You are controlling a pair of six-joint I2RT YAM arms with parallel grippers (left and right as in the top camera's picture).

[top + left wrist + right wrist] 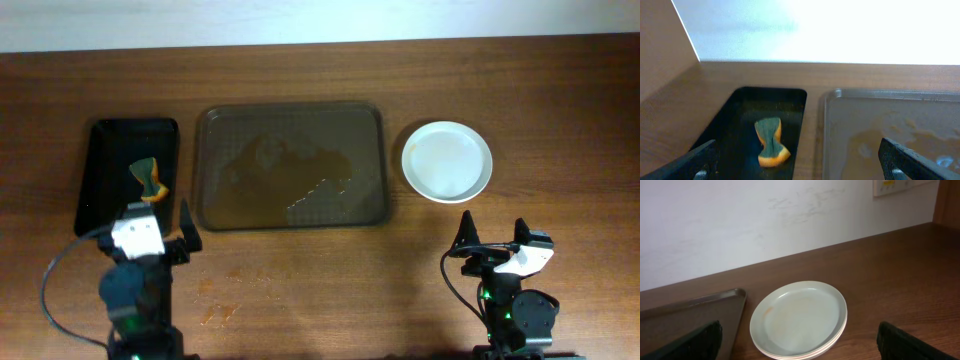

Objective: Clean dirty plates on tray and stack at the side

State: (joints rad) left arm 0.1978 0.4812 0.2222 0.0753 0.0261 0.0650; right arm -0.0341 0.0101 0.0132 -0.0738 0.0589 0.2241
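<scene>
Black tray (100,190) at 9 o'clock of the brown tray (215,150); an orange and green sponge (150,178) lies in it. Left gripper (797,146) at 7 o'clock, jaws spread wide, nothing between them.

Brown tray holds no plates, only wet smears and brownish film on its floor.

Plates (447,160) sit on the table at 3 o'clock of the brown tray, just beside it, stacked; layered rims show in the right wrist view. Top plate white, with a faint tan haze.

Right gripper (492,238) at 5 o'clock, spread wide, empty.

Judgement: washing and stacking look finished; little or nothing left.
</scene>
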